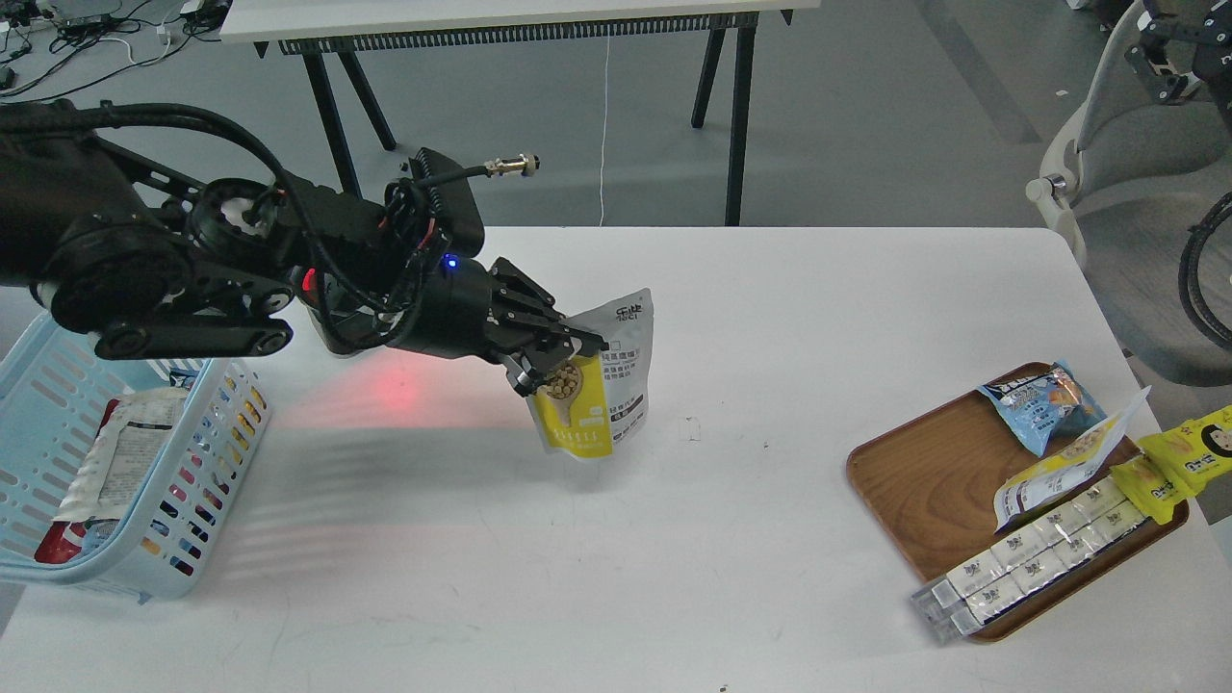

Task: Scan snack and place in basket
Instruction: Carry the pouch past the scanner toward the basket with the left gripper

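My left gripper is shut on the snack, a flat pouch that is yellow with beige pieces on one half and white with print on the other. The pouch hangs upright in the air above the middle of the white table. The light blue basket with slotted sides stands at the table's left front edge, well to the left of the pouch, with packets inside it. A red glow lies on the table below my left arm. My right gripper is out of view.
A brown wooden tray at the right front holds a blue snack packet, a yellow and white pouch, bright yellow packets with a cartoon face and a row of white wrapped boxes. A chair stands beyond the right edge.
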### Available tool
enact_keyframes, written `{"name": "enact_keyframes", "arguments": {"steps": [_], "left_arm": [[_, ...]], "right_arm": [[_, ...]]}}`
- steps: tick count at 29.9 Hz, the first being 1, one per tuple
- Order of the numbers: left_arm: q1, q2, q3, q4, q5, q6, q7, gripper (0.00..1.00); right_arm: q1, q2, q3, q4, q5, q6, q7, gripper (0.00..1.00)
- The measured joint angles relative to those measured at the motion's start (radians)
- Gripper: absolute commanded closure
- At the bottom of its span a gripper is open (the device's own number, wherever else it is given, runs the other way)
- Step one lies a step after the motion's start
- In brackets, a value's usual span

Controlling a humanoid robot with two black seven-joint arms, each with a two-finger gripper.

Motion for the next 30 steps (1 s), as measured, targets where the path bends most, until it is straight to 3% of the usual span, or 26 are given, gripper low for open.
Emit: {"name": "enact_keyframes", "arguments": {"steps": [8, 21, 30], "left_arm": [[0.000, 0.093, 0.008, 0.012, 0.000, -0.068, 0.000, 1.00], [0.007, 0.257, 0.047, 0.048, 0.015, -0.076, 0.000, 1.00], [-0.123, 0.442, 0.035, 0.039, 0.034, -0.107, 0.000, 1.00]], "right_arm": [[0.001, -0.001, 0.003, 0.003, 0.001, 0.000, 0.000, 0.02], [0.006, 0.001, 0.005, 0.008, 0.001, 0.000, 0.000, 0.02], [0.006, 0.009, 0.004, 0.007, 0.001, 0.000, 0.000, 0.02]]}}
